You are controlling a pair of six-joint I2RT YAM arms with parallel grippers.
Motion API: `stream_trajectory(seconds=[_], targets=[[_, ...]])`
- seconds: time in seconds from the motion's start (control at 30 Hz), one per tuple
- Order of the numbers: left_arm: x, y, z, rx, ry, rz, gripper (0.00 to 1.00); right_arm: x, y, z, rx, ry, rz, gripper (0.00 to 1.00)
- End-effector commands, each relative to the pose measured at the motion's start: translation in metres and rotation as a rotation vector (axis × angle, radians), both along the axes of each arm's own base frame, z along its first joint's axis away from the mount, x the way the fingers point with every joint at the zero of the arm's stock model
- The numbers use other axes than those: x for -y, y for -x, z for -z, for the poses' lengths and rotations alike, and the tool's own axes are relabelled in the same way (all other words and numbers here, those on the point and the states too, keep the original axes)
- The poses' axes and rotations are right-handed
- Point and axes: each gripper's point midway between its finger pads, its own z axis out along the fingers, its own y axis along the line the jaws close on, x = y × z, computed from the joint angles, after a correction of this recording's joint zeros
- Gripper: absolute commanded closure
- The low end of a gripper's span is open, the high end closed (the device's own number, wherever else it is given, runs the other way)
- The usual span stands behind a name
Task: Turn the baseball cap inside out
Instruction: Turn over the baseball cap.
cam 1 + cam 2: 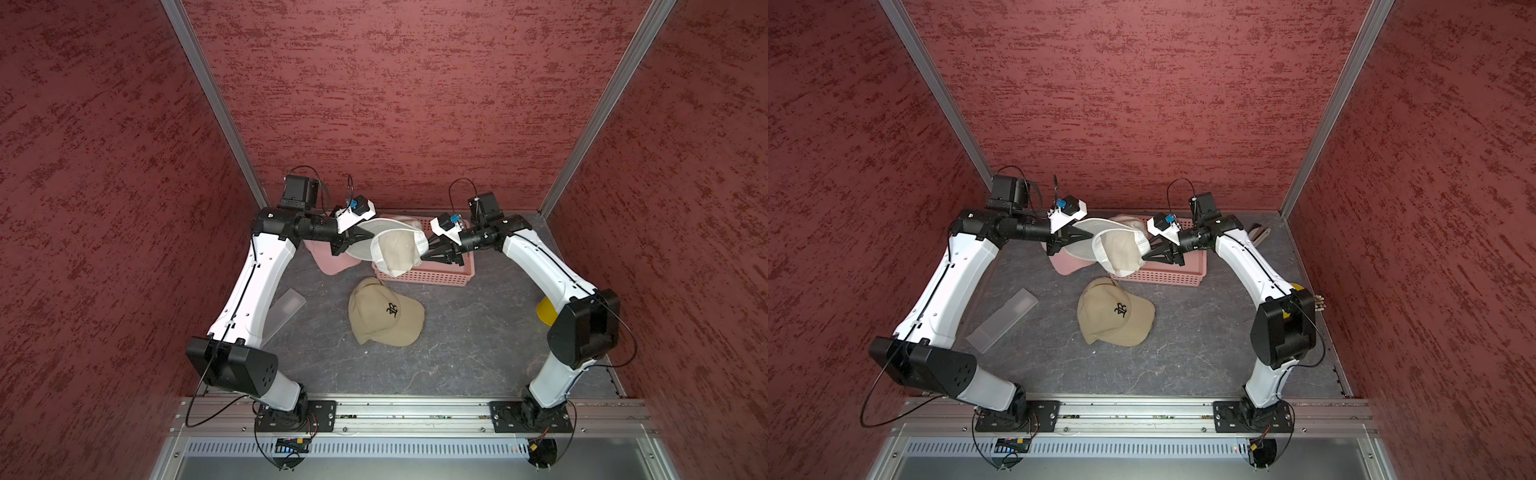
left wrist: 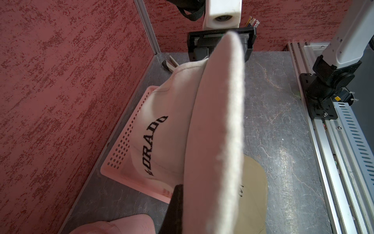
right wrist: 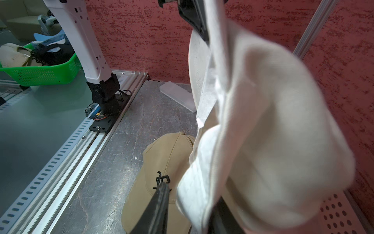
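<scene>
My left gripper [image 1: 365, 235] is clamped on the brim of the cap [image 1: 400, 248], aloft at nine o'clock over the basket [image 1: 419, 277]. The right gripper [image 1: 424, 258] is at its three, jaws narrow round the rim, grip unclear; a shallow bite may slip

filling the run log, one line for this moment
white cap: aloft over pink basket | left claw: shut on brim | right claw: at crown edge, grip unclear
</scene>
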Motion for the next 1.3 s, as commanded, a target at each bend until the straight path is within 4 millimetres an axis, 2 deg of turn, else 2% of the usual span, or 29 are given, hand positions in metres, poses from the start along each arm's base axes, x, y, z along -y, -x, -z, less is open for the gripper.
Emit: stream_trajectory(seconds=[0.0, 0.07, 0.17, 0.27, 0.4, 0.53, 0.67, 0.73, 0.8, 0.87, 0.97, 1.03, 1.1, 1.17, 1.27], targets=[[-0.001, -0.001, -0.013, 0.049, 0.025, -0.017, 1.00, -0.006, -0.005, -0.001, -0.045, -0.017, 0.016, 0.81], [-0.001, -0.005, -0.018, 0.072, 0.036, -0.037, 1.00, -0.008, -0.019, -0.003, -0.053, -0.027, 0.076, 0.88], [0.000, -0.013, -0.026, 0.121, 0.072, -0.088, 1.00, -0.018, -0.048, -0.019, -0.090, -0.094, 0.201, 0.99], [0.002, -0.019, -0.032, 0.157, 0.082, -0.141, 1.00, -0.019, -0.089, -0.035, -0.112, -0.144, 0.423, 1.00], [-0.001, -0.032, -0.034, 0.189, 0.055, -0.265, 1.00, 0.004, -0.149, -0.050, -0.162, -0.236, 0.795, 1.00], [0.002, -0.049, -0.042, 0.179, 0.115, -0.401, 1.00, 0.040, -0.186, -0.053, -0.155, -0.348, 1.202, 1.00], [0.012, -0.053, -0.045, 0.199, 0.141, -0.497, 1.00, 0.074, -0.198, -0.046, -0.124, -0.392, 1.573, 1.00], [0.016, -0.051, -0.050, 0.194, 0.177, -0.526, 1.00, 0.083, -0.200, -0.039, -0.153, -0.399, 1.693, 1.00], [0.014, -0.052, -0.058, 0.195, 0.224, -0.572, 1.00, 0.080, -0.201, -0.036, -0.134, -0.374, 1.747, 1.00], [0.010, -0.055, -0.064, 0.199, 0.253, -0.624, 1.00, 0.067, -0.199, -0.035, -0.066, -0.332, 1.764, 1.00], [0.011, -0.059, -0.071, 0.188, 0.287, -0.652, 1.00, 0.024, -0.193, -0.035, 0.057, -0.276, 1.634, 1.00], [0.019, -0.055, -0.073, 0.143, 0.313, -0.617, 1.00, -0.002, -0.186, -0.035, 0.111, -0.281, 1.472, 1.00], [0.028, -0.050, -0.077, 0.103, 0.347, -0.581, 1.00, -0.009, -0.180, -0.031, 0.120, -0.293, 1.402, 1.00], [0.033, -0.045, -0.079, 0.089, 0.358, -0.562, 1.00, -0.007, -0.180, -0.030, 0.126, -0.261, 1.402, 1.00], [0.031, -0.036, -0.082, 0.078, 0.371, -0.565, 1.00, 0.023, -0.198, -0.022, 0.133, -0.129, 1.581, 1.00]])
